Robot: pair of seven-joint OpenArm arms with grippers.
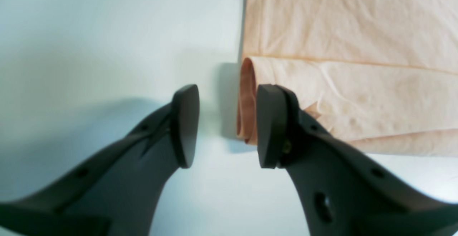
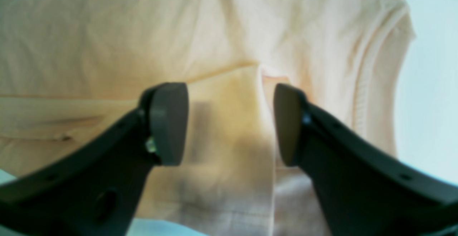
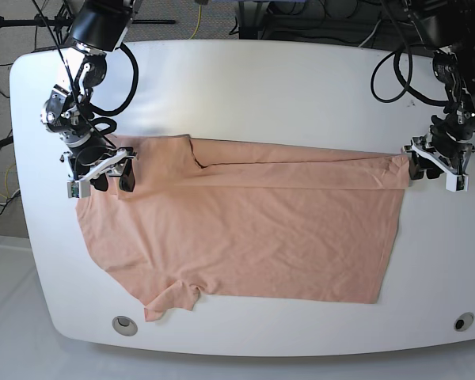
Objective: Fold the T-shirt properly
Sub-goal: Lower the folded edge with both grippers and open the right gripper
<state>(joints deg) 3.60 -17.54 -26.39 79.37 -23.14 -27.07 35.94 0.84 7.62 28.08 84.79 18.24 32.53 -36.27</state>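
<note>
Tabletop first, in the left wrist view: a smooth, pale white table (image 1: 107,32) fills the left half, and the peach-pink wrinkled cotton T-shirt (image 1: 350,24) lies on the right, its top strip folded over so a rolled edge faces the camera. The dark left gripper (image 1: 228,125) stands open over the table, one finger just beside that rolled edge, nothing between the jaws. Right wrist view: blurred peach cloth covers nearly everything, with a ribbed seam curving down the right side and a sliver of white table beyond it; the dark right gripper (image 2: 230,123) hangs wide open above the cloth, holding nothing. Base view: the white, round-cornered table (image 3: 301,75) stands on a light floor, with cables and stands behind it. The shirt (image 3: 245,237) lies flat across the middle, long axis running left to right, one sleeve pointing toward the near edge at lower left, and each gripper sits open at one end of the folded far strip.
</note>
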